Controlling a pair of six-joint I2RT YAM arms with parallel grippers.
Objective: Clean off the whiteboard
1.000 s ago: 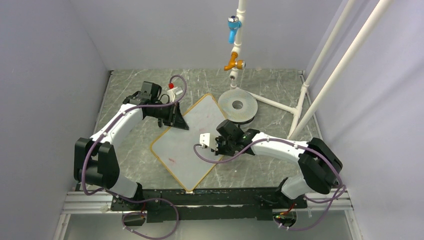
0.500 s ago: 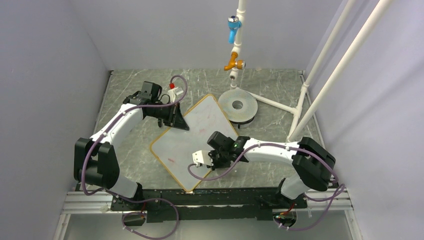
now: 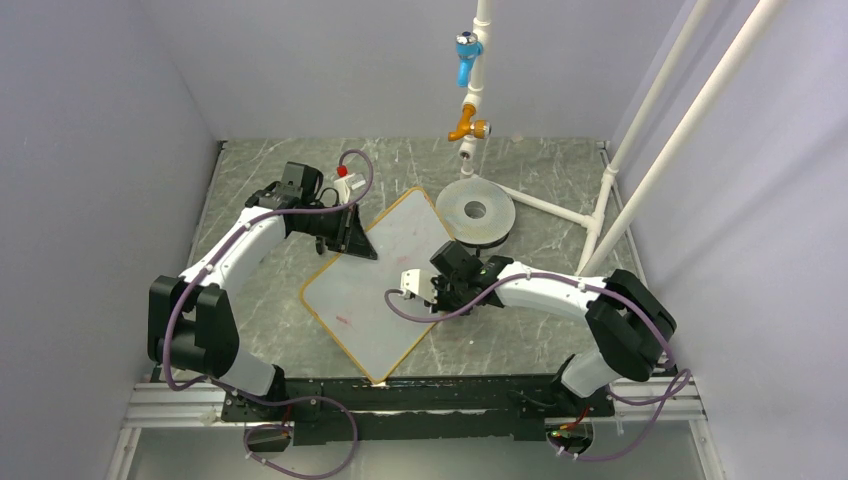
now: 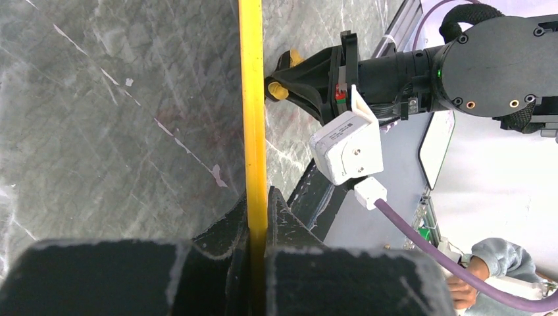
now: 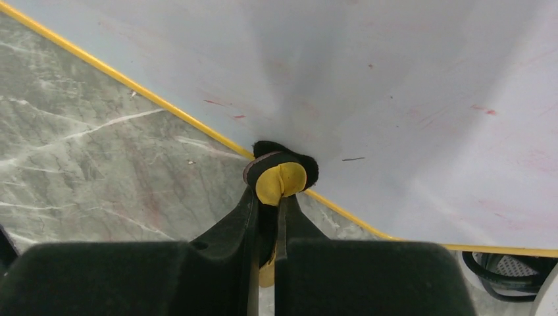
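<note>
Eraser (image 5: 281,182) swept back up, whiteboard (image 3: 365,290) faintly red-smudged

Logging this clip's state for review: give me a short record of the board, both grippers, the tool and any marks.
whiteboard: turned cornerwise between the arms
left gripper: shut on the board's yellow frame
right gripper: shut on black-and-yellow eraser, at the board's right edge
marks: faint red smudges on the surface
behind board: grey disc

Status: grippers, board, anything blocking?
Left gripper shut on whiteboard frame. Right gripper shut on eraser at board's edge. Faint red smudges on surface. Nothing blocking.
</note>
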